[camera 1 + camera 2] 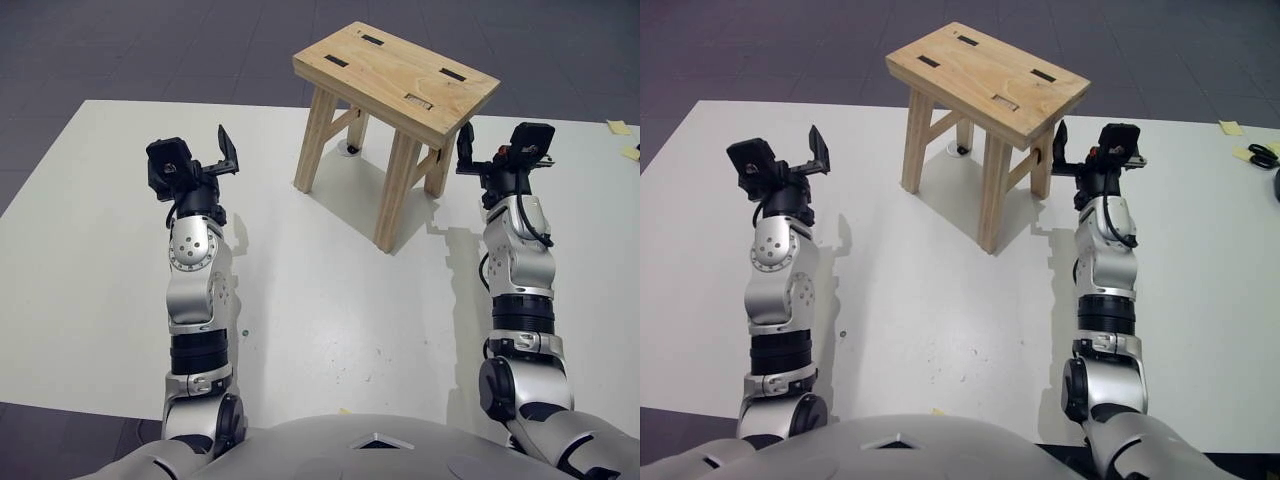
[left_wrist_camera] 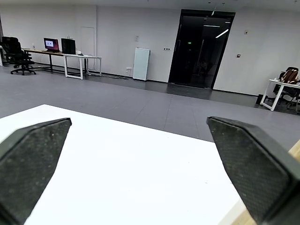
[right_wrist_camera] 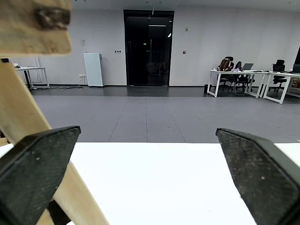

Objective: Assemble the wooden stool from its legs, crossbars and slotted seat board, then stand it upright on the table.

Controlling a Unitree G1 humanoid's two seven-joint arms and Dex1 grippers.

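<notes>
The wooden stool (image 1: 395, 75) stands upright on its legs at the far middle of the white table (image 1: 330, 310), its slotted seat board on top and crossbars between the legs. My left gripper (image 1: 205, 160) is raised and open, a short way to the left of the stool, with nothing between its fingers (image 2: 33, 164). My right gripper (image 1: 495, 155) is open close beside the stool's right legs, holding nothing. In the right wrist view a stool leg (image 3: 28, 126) runs just past one of its fingers (image 3: 255, 168).
A small round metal part (image 1: 348, 148) lies on the table under the stool. Yellow notes (image 1: 618, 127) and scissors (image 1: 1262, 153) lie at the far right edge. The near half of the table is bare.
</notes>
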